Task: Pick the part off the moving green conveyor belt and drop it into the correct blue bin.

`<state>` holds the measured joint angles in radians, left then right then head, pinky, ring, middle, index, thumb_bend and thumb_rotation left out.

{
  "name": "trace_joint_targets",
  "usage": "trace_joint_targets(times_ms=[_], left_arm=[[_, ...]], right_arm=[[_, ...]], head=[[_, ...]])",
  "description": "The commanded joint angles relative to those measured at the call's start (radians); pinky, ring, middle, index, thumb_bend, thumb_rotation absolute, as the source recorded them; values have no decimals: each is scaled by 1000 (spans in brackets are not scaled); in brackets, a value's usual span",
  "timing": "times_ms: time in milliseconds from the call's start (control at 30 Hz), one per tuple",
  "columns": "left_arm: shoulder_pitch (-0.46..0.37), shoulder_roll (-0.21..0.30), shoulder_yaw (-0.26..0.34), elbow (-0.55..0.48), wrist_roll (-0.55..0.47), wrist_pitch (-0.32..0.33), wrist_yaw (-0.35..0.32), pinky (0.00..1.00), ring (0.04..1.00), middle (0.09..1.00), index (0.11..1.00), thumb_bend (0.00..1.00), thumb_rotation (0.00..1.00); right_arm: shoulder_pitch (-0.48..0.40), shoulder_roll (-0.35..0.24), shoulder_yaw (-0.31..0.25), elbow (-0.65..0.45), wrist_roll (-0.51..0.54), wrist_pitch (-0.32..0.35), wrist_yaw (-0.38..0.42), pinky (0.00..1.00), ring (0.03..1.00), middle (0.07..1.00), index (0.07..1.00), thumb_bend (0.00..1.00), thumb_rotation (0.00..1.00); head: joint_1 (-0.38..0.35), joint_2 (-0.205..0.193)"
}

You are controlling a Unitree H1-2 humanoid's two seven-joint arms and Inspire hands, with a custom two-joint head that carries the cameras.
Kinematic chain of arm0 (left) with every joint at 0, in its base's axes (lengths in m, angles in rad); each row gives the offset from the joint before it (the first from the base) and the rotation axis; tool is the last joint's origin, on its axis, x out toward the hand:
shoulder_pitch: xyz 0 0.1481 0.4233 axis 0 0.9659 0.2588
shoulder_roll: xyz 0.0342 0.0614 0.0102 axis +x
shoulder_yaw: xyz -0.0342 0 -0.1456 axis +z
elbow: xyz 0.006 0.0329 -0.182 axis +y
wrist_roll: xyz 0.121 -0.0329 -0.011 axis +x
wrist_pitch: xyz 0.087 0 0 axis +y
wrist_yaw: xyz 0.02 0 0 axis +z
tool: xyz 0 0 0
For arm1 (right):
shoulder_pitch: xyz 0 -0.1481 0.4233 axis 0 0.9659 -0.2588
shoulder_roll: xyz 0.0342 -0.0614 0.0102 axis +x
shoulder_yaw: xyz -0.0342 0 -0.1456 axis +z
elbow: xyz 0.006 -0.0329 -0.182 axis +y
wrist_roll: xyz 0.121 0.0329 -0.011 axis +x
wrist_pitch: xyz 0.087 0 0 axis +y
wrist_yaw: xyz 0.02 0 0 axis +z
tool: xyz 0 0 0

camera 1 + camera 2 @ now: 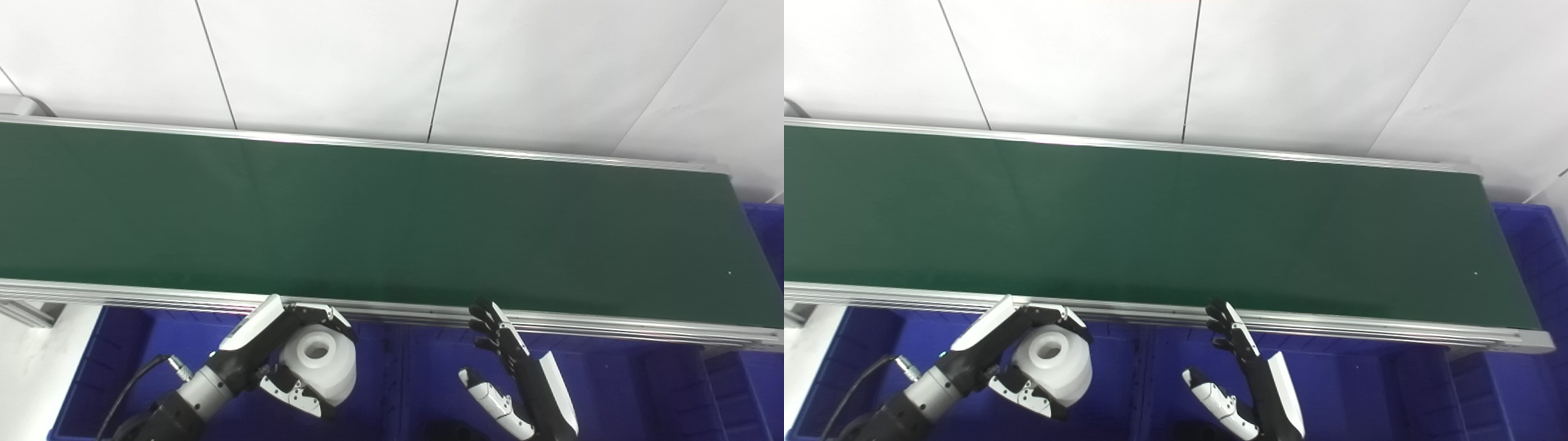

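Observation:
A white cylindrical part (pixel 320 362) with a round hole in its top is held in my left hand (pixel 288 355), which is shut on it, fingers over the top and thumb underneath. The hand and part hang over a blue bin (pixel 122 361) below the near edge of the green conveyor belt (pixel 367 220). The belt surface carries nothing. My right hand (pixel 508 367) is open, fingers spread and pointing up, over the neighbouring blue bin (pixel 612 380), just short of the belt's near rail.
The belt's aluminium rail (pixel 398 312) runs across between the hands and the belt. Another blue bin (pixel 765 239) sits past the belt's right end. A white panelled wall (pixel 392 61) stands behind the belt.

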<state>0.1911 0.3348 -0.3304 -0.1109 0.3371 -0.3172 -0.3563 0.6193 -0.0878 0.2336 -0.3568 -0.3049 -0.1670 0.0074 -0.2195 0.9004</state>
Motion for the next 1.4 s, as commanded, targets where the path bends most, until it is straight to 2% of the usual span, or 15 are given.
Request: trace_joint_targets(times_ms=[0,167,300,367,433,467,533,567,600,633,733,967,1067,1167,1367], left_arm=[[-13,12,-14,-30,21,31,-19,436,425,503,515,497,0],[-13,4,-24,-43,158,112,-8,461,427,518,503,497,0],[-7,-10,-29,-69,281,219,-12,448,412,521,524,494,0],[-14,-5,-47,-83,359,292,-49,475,422,537,518,495,0],[-25,-1,-69,-99,432,379,-110,553,626,709,503,504,46],[-28,-1,-77,-104,453,408,-130,589,685,760,640,554,82],[-37,0,-90,-107,478,448,-162,661,789,853,805,614,169],[-36,-3,-86,-106,468,450,-156,679,814,875,837,626,193],[-34,-7,-78,-105,450,444,-144,726,862,935,892,652,272],[-32,-10,-69,-103,426,431,-127,731,867,942,898,656,283],[-25,-19,-36,-95,312,371,-85,792,909,966,927,691,423],[-5,-27,15,-77,-1,210,-65,808,902,940,938,734,521],[6,-35,31,-54,-146,142,-76,864,923,943,933,753,512],[12,-43,40,-13,-288,37,-90,898,928,932,926,787,480],[16,-38,40,3,-357,-6,-97,875,920,927,929,839,509]], right_arm=[[11,-3,-4,-44,5,7,7,800,865,897,939,718,767],[13,-4,-7,-50,5,10,14,796,862,895,937,714,758],[9,-5,-6,-49,3,6,15,800,859,892,934,700,756],[8,-5,-6,-49,0,10,16,806,857,890,934,696,756],[6,-5,-6,-48,-2,14,18,811,860,892,935,699,767],[5,-4,-7,-48,-2,16,19,808,860,893,935,702,766],[2,-3,-7,-47,-2,20,21,799,859,892,935,706,761],[1,-1,-7,-46,-2,21,21,797,859,892,935,707,760],[0,0,-7,-44,-2,21,21,797,857,891,933,706,754],[-1,1,-8,-42,-1,19,20,797,857,890,933,705,753],[-3,0,-7,-38,-3,19,22,796,856,893,935,704,754],[-2,-4,-6,-45,-14,51,36,814,877,912,951,709,735],[3,-3,-6,-50,-23,61,35,820,882,913,950,713,723],[7,-3,-6,-52,-31,59,32,814,878,909,947,720,719],[12,-2,-4,-58,-33,65,33,814,883,916,952,714,697]], head=[[8,0],[17,0],[17,-2],[19,-5],[21,-7],[21,-7],[22,-11],[20,-14],[19,-15],[19,-16],[17,-18],[17,-25],[14,-25],[8,-26],[8,-26]])
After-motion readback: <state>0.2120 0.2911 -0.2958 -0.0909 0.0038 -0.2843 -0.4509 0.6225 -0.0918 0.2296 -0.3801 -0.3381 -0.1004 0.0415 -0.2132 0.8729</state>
